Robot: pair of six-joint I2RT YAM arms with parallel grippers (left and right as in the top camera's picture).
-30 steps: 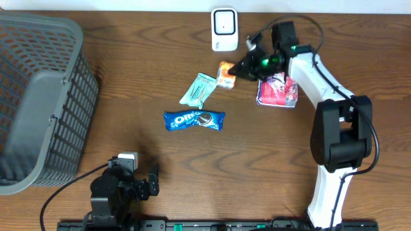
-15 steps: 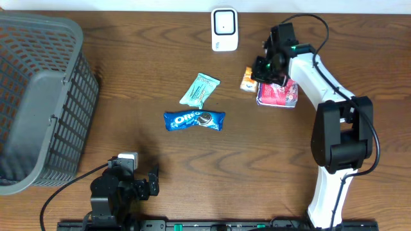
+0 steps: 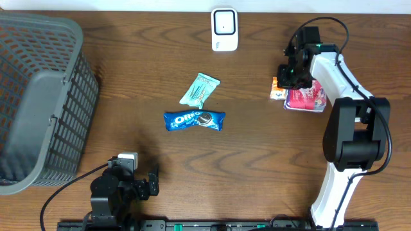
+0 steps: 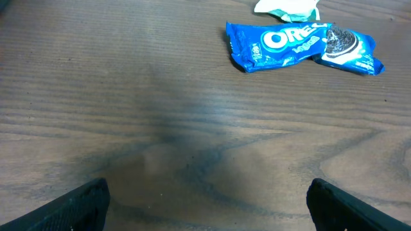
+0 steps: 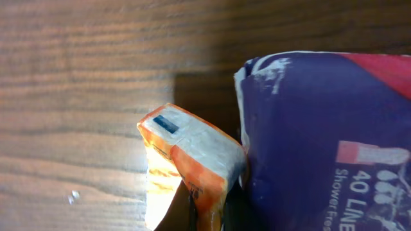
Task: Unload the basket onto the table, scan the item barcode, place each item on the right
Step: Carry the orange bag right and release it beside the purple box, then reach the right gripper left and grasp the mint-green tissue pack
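Observation:
A small orange packet [image 3: 277, 88] [image 5: 192, 151] is the item in hand, pinched by one end in my right gripper [image 3: 284, 82] [image 5: 215, 215], which is shut on it. It is low over the table at the right and touches a purple and red packet [image 3: 307, 97] [image 5: 321, 141]. A small dark label shows on the packet's upper end. The white scanner [image 3: 224, 29] stands at the back centre, well left of the packet. My left gripper [image 3: 144, 183] [image 4: 205, 205] stays open and empty near the front edge.
A blue Oreo pack [image 3: 194, 120] [image 4: 302, 45] and a green packet [image 3: 199, 90] [image 4: 286, 6] lie mid-table. A grey basket [image 3: 38, 96] fills the left side. Bare wood lies in front of the left gripper.
My right gripper has carried the orange packet rightward, away from the green packet and scanner. The purple and red packet has shifted right as well. The left arm has not moved.

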